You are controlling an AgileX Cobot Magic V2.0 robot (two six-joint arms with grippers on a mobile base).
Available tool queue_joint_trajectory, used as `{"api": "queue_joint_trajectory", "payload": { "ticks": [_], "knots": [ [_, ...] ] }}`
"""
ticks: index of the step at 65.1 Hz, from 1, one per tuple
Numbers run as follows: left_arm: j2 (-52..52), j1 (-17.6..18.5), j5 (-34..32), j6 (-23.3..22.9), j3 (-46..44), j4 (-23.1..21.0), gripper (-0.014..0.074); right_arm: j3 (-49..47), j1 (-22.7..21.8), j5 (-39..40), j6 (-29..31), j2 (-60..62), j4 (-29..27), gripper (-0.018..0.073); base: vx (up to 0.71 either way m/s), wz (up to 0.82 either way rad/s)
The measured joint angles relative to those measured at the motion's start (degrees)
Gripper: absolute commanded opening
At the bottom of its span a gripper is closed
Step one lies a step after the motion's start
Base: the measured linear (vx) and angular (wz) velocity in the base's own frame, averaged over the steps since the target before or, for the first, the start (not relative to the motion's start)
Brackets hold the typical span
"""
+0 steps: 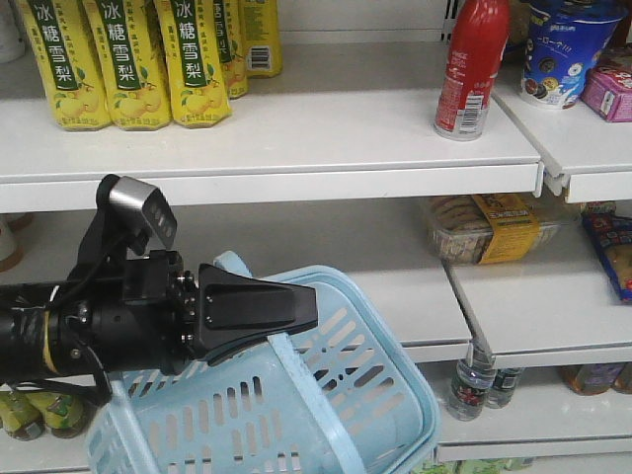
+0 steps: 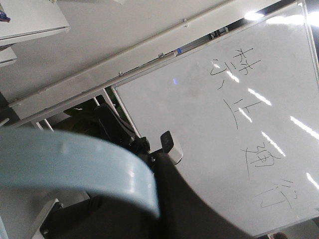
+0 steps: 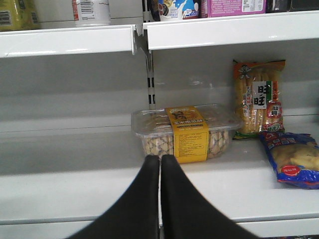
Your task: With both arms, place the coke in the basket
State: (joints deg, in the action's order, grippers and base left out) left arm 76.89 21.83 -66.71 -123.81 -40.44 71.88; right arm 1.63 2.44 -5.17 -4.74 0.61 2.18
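The right gripper shows two smooth black fingers pressed flat together, tips aimed at a clear plastic biscuit tray with a yellow band. The left gripper, a matte black wedge, pinches the flat swing handle of the light blue slotted basket; the contact itself is hidden behind the near finger. The basket hangs tilted, its bottom cut off. The coke, glossy red, stands upright by the top shelf's front edge, its cap cropped. Open shelf lies between it and the yellow pear-drink cartons.

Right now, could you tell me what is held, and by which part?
The left gripper holds the basket by its handle; the right gripper is shut, empty.
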Motion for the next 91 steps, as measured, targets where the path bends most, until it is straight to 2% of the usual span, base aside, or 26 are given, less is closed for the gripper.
{"api": "queue_joint_trajectory", "payload": {
  "ticks": [91],
  "knots": [
    [0.00,0.00,0.00,0.00,0.00,0.00,-0.0006,0.00,0.00,0.00,0.00,0.00,0.00,-0.0005,0.02,0.01]
  ]
}}
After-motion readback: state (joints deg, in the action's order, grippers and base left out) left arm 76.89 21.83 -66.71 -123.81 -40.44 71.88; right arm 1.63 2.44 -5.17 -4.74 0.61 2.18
